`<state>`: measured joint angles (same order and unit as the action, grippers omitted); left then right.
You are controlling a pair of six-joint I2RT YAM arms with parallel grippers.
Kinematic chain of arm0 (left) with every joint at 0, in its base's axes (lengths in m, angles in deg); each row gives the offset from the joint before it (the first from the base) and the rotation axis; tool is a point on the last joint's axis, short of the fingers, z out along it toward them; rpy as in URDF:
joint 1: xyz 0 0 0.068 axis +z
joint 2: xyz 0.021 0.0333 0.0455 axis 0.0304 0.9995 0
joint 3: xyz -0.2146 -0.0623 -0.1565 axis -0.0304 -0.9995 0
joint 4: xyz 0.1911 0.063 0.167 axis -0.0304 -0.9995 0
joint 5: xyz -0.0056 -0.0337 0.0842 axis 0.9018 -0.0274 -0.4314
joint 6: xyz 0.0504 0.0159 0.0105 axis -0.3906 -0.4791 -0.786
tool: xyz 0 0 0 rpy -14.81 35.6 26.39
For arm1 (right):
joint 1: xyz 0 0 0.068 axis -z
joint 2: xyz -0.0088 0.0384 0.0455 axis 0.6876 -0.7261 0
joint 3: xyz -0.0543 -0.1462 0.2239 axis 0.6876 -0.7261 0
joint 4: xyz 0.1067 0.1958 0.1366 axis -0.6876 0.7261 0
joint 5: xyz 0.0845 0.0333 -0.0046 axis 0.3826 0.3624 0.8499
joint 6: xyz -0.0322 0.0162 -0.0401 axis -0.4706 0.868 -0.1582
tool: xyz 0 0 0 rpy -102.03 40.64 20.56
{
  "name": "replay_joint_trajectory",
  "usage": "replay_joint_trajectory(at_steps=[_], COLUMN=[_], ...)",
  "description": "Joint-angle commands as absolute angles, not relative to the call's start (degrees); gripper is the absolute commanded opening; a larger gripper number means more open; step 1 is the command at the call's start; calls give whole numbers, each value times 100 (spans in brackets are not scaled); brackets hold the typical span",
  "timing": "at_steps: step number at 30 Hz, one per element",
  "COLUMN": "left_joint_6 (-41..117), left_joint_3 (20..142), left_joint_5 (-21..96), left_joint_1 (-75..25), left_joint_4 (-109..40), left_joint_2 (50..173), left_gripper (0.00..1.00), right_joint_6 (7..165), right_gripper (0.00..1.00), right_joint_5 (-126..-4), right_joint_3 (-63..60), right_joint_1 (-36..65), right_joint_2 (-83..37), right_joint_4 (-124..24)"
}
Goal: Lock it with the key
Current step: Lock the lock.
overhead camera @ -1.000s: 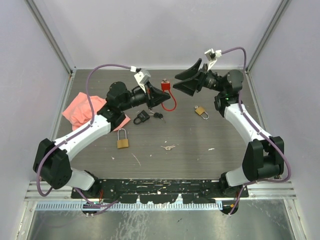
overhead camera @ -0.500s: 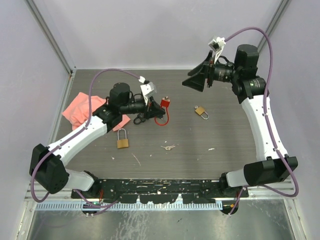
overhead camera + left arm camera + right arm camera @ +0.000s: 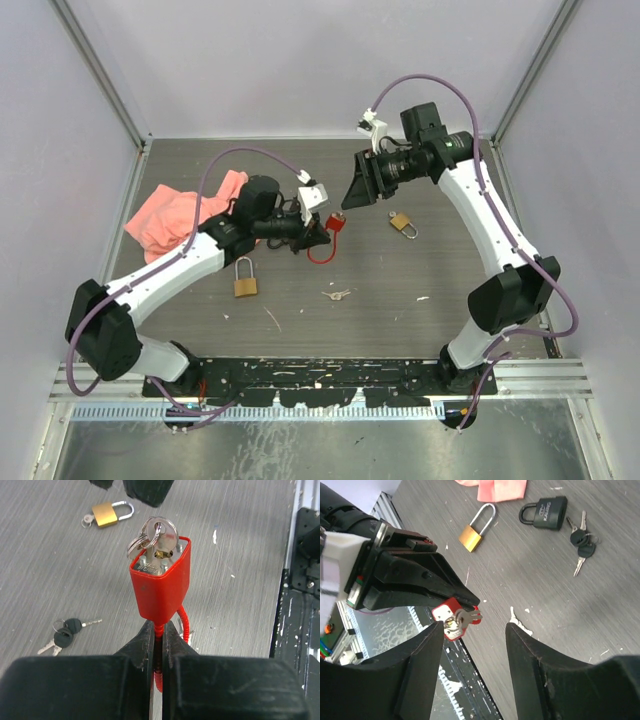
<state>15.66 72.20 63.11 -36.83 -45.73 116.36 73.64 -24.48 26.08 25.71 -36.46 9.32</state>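
Surface (image 3: 420, 270): grey wood grain; brass padlock (image 3: 245, 278) lies flat on the near-left part.
Left end effector (image 3: 159, 630): fingers pressed together on the red cable shackle (image 3: 184, 625), holding the red padlock (image 3: 162, 577) up off the surface.
Key (image 3: 159, 532): seated in the red padlock's keyhole, ring attached.
Right end effector (image 3: 356, 190): fingers apart, pointing at the key from just beyond it, no contact visible.
Pink cloth (image 3: 175, 215): crumpled at far left.
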Motion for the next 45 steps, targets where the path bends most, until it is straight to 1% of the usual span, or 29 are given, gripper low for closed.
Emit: replay_joint_trajectory(at_steps=[1, 4, 13, 17, 22, 41, 45], left_joint_6=[1198, 1203, 1315, 1353, 1379, 1432, 1423], left_joint_3=[7539, 7520, 7601, 7632, 7680, 7719, 7722], left_joint_5=[5729, 5582, 5271, 5243, 5233, 5349, 5365], left_joint_1=[-3851, -3860, -3926, -3966, -3992, -4006, -4003], left_joint_4=[-4638, -4634, -4634, -4625, -4621, -4638, -4676], left_joint_2=[11694, 11719, 11909, 11995, 12030, 12026, 12027], left_gripper=[0, 0, 0, 0, 0, 0, 0], right_joint_6=[7415, 7418, 7379, 7406, 7397, 7397, 7347], right_gripper=[58, 57, 47, 41, 38, 31, 35], right_joint_5=[-2662, -2661, -2813, -2855, -2969, -3211, -3325], right_joint_3=[2989, 2882, 2603, 2597, 2507, 2494, 2623], right_joint_1=[2525, 2517, 2290, 2195, 2109, 2049, 2045], right_joint_2=[-3503, -3454, -3470, -3544, -3637, -3688, -3641], right_joint_4=[1197, 1203, 1209, 1167, 1161, 1101, 1094])
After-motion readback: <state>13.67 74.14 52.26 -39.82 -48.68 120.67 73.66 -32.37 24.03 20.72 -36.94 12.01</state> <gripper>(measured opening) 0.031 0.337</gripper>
